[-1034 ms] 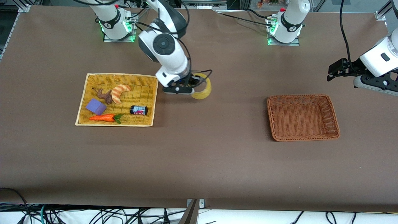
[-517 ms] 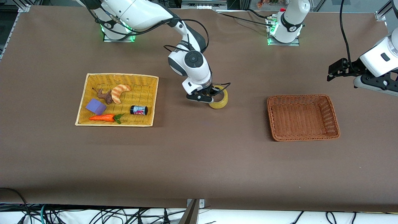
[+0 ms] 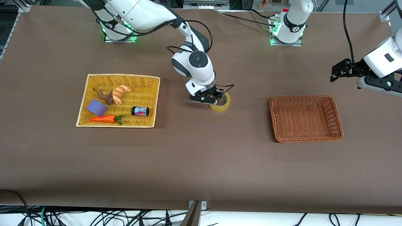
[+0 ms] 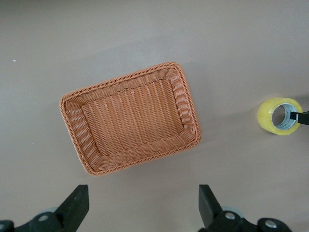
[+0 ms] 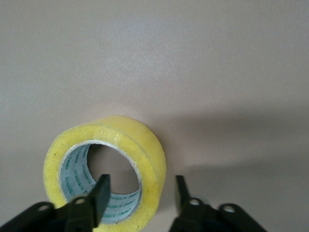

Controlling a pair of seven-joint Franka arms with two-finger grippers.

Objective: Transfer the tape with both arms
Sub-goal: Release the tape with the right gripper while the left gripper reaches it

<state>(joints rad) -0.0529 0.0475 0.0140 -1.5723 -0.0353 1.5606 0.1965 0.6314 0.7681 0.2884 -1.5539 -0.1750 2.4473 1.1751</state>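
Note:
The tape (image 3: 222, 108), a yellowish roll, lies flat on the brown table between the two baskets. My right gripper (image 3: 216, 99) is low over it with its fingers astride the roll's wall. In the right wrist view the tape (image 5: 120, 130) has one finger in its hole. The other finger stands outside with a gap, so the right gripper (image 5: 141, 186) is open. My left gripper (image 3: 337, 71) waits open and empty in the air by the left arm's end. The left wrist view shows that gripper (image 4: 143, 208) over bare table, with the tape (image 4: 266, 116) farther off.
An empty brown wicker basket (image 3: 306, 138) sits toward the left arm's end, and it shows in the left wrist view (image 4: 191, 116). A yellow basket (image 3: 122, 75) toward the right arm's end holds a croissant toy (image 3: 121, 93), a black can (image 3: 140, 111), a carrot, a purple block and a brown figure.
My right arm carried the tape from beside the yellow basket toward the table's middle and lowered it. The roll went from tilted to flat on the table, and the fingers parted. The left arm has not moved.

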